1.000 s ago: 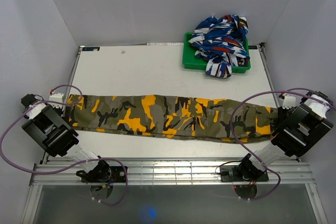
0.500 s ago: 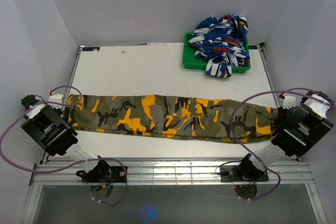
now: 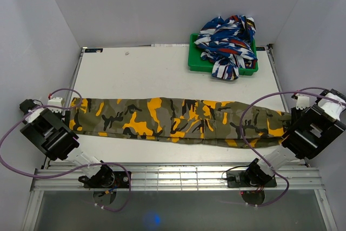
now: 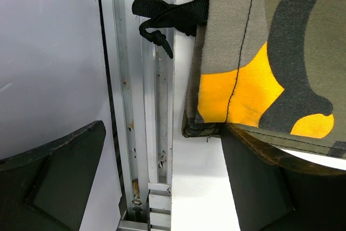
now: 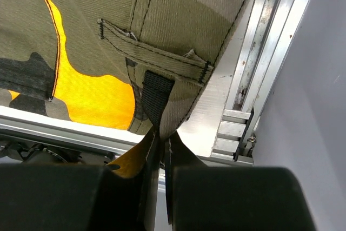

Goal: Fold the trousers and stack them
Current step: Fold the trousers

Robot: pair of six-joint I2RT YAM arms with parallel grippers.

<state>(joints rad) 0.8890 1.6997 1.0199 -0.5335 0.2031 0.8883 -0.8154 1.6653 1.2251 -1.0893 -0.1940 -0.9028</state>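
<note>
The camouflage trousers lie stretched out flat across the white table, from the left edge to the right edge. My right gripper is shut on the right end; in the right wrist view its jaws pinch a fold of cloth with a black strap. My left gripper is at the left end. In the left wrist view it is wide open, and the tip of its right finger is over the trouser hem.
A green tray at the back right holds a heap of blue, white and red cloth. Aluminium rails run along the table's left edge and right edge. White walls close in on both sides.
My right arm has moved outward to the right, drawing the trousers' right end with it. My left arm has shifted slightly left and nearer.
</note>
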